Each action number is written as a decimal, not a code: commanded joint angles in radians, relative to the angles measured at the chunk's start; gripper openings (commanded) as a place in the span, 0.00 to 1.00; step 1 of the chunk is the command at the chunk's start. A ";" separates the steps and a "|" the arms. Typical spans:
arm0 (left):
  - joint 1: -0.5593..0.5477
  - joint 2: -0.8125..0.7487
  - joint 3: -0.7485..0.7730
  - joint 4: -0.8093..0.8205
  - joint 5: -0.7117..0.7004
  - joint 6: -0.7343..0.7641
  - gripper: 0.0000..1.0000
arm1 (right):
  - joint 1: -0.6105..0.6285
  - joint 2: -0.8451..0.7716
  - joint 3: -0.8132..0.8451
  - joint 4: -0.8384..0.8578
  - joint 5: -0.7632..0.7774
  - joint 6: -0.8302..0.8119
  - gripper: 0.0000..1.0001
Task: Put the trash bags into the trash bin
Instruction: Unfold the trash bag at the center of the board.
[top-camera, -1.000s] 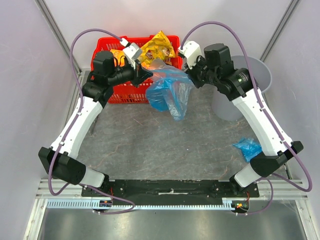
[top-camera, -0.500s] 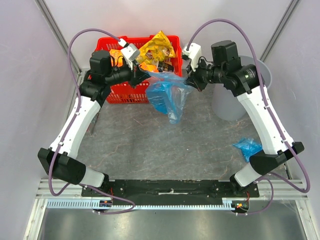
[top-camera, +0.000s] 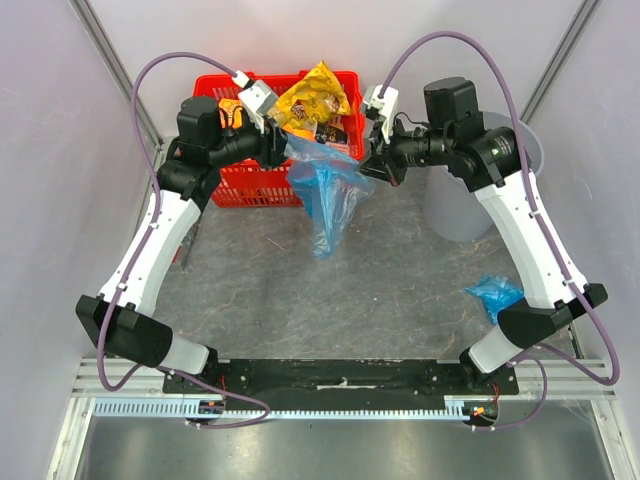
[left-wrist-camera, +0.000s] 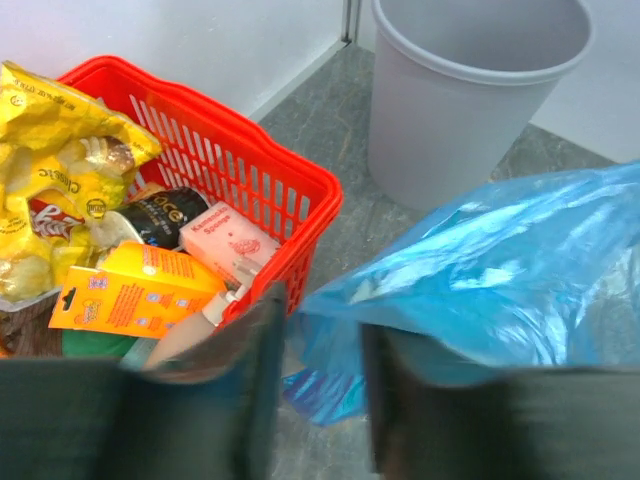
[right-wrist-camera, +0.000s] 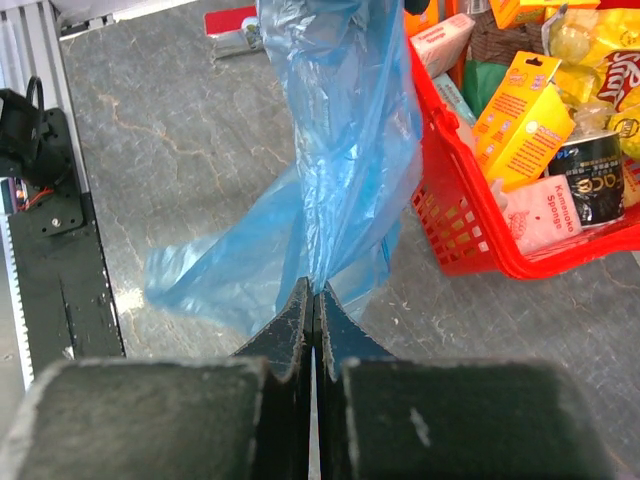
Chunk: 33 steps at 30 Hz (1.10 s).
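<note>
The right gripper (right-wrist-camera: 316, 290) is pinched tight on the hanging blue bag (right-wrist-camera: 340, 150) — the left gripper (left-wrist-camera: 322, 320) stands slightly open, film showing in its gap.

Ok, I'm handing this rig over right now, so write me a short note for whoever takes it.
Left hand: jaws parted, bag film in the gap, grip unclear.
Right hand: shut on the big trash bag, which hangs between both hands in front of the red basket.
Small trash bag: on the table by the right arm's base.
Trash bin: far right corner, no bag seen inside.
Done: big bag lifted. Left: both bags into the bin.
</note>
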 joint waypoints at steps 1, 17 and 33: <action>0.004 -0.009 0.025 0.008 0.052 -0.013 0.61 | 0.000 -0.016 -0.042 0.145 0.008 0.120 0.00; 0.001 -0.095 0.168 -0.218 0.217 0.186 0.85 | -0.002 0.024 -0.103 0.263 0.112 0.252 0.00; -0.194 -0.020 0.188 -0.387 0.274 0.502 0.82 | -0.002 0.021 -0.115 0.206 -0.049 0.209 0.00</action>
